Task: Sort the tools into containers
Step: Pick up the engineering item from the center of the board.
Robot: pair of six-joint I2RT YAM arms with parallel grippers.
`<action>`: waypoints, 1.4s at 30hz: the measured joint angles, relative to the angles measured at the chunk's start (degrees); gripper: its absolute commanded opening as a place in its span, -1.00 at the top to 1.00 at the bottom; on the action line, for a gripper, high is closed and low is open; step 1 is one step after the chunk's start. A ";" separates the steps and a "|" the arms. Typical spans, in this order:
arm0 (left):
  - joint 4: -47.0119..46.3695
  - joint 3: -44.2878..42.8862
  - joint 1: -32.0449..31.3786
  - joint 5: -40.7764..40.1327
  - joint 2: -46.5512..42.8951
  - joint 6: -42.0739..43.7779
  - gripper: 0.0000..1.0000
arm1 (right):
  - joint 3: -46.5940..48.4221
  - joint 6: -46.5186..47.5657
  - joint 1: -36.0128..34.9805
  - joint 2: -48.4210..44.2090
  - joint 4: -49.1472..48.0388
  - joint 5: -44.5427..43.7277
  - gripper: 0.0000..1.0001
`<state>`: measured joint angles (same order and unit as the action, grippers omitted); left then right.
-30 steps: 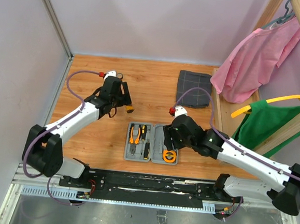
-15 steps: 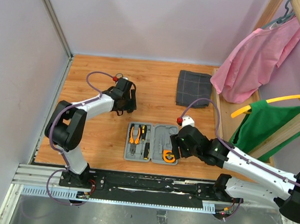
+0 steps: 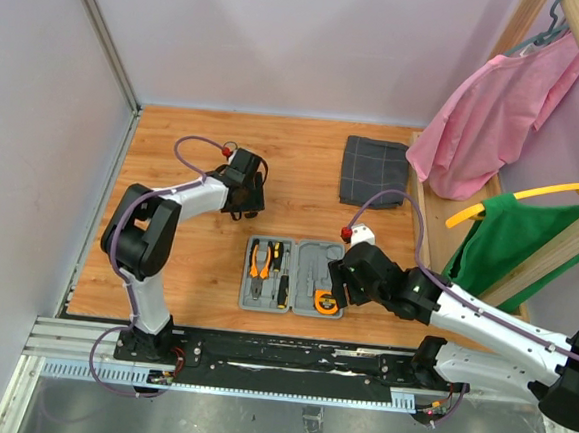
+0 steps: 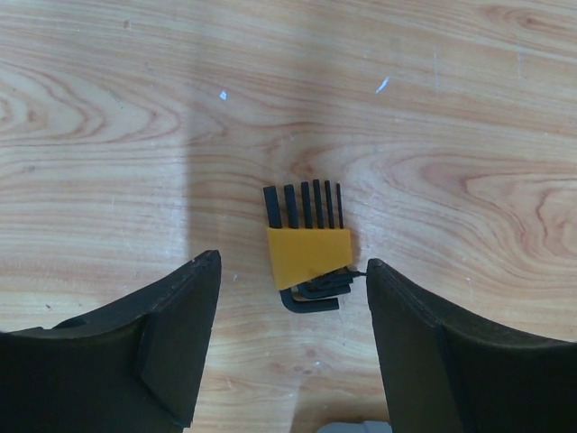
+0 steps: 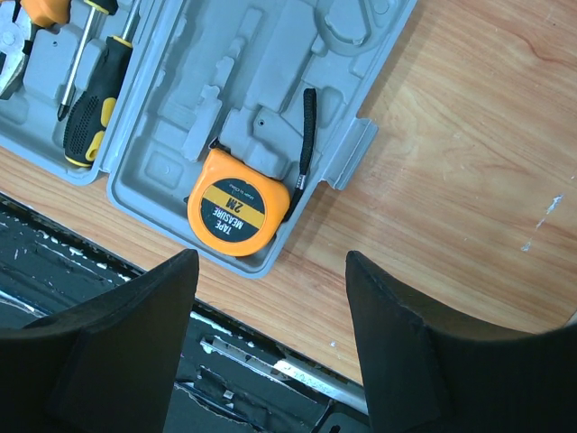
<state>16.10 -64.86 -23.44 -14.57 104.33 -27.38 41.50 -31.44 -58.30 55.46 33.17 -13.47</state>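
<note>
The grey tool case (image 3: 294, 276) lay open and flat, with orange-handled pliers (image 3: 259, 261) and screwdrivers (image 5: 97, 90) in its left half. The round orange tape measure (image 5: 238, 207) sat in the right half, just ahead of the right gripper (image 5: 268, 262). The black hex keys (image 4: 309, 253), in a yellow holder, lay flat between the left gripper (image 4: 293, 262) fingertips, touching neither.

- In the right wrist view the tool case (image 5: 270, 81) runs off the top and left edges, which cuts off the pliers (image 5: 11, 45) at its left end.
- From above, the left end effector (image 3: 246, 198), beyond the case, hides the hex key set (image 4: 309, 253); its jaws cannot be made out there.
</note>
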 measured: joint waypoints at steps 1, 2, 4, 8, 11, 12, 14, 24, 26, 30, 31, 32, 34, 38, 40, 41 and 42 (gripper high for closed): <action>0.00 -0.13 0.00 -0.13 0.35 0.02 -0.39 | 0.00 0.00 0.00 0.09 0.00 0.02 -0.36; 0.11 -0.31 0.00 -0.24 0.79 0.02 -0.39 | 0.00 0.00 0.00 0.20 -0.02 0.04 -0.35; 0.28 -0.83 0.00 -0.39 1.62 0.02 -0.36 | 0.00 0.00 0.00 0.37 -0.02 0.17 -0.35; 0.44 -2.27 -0.13 -0.68 3.06 0.15 -0.23 | -0.13 0.00 0.00 0.46 -0.09 0.28 -0.36; 1.05 -3.39 -0.68 -1.25 3.82 0.26 -0.17 | -0.44 0.00 0.00 0.46 -0.20 0.31 -0.35; 1.40 -3.65 -1.01 -1.42 4.00 0.39 -0.14 | -0.63 0.00 0.00 0.46 -0.26 0.33 -0.35; 2.60 -4.37 -1.92 -1.79 4.55 0.70 -0.08 | -1.01 -0.02 0.00 0.46 -0.26 0.33 -0.35; 5.01 -5.79 -3.76 -2.40 5.40 2.10 0.18 | -1.86 -0.02 0.00 0.24 -0.31 0.35 -0.36; 5.05 -5.46 -3.76 -2.45 5.14 2.56 0.21 | -1.86 -0.02 0.00 0.24 -0.31 0.35 -0.35; 4.98 -5.42 -3.76 -2.40 5.03 3.78 0.24 | -1.86 -0.02 0.00 0.13 -0.31 0.37 -0.35; 5.01 -5.42 -3.76 -2.38 4.98 4.24 0.25 | -1.88 -0.04 0.00 -0.04 -0.31 0.35 -0.35; 5.01 -5.42 -3.76 -2.36 4.90 4.74 0.25 | -1.92 -0.07 0.00 -0.28 -0.31 0.35 -0.35; 5.03 -5.22 -3.76 -2.32 4.63 5.92 0.29 | -2.05 -0.22 0.00 -0.92 -0.31 0.35 -0.35; 5.16 -4.61 -3.76 -2.01 2.93 8.55 0.29 | -2.43 -0.61 0.00 -2.38 -0.28 0.22 -0.35; 5.03 -4.55 -3.76 -1.42 1.14 9.84 0.29 | -2.49 -0.87 0.00 -2.82 -0.24 0.09 -0.35; 5.01 -4.55 -3.76 -1.01 0.37 10.23 0.29 | -2.49 -1.03 0.00 -2.99 -0.26 -0.04 -0.35; 4.83 -4.50 -3.76 -0.46 -0.61 10.69 0.29 | -2.49 -1.18 0.00 -3.15 -0.24 -0.11 -0.36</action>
<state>20.93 -69.36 -27.20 -15.03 103.72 -16.69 39.00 -32.62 -58.30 52.31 32.93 -13.58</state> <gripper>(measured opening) 0.425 0.677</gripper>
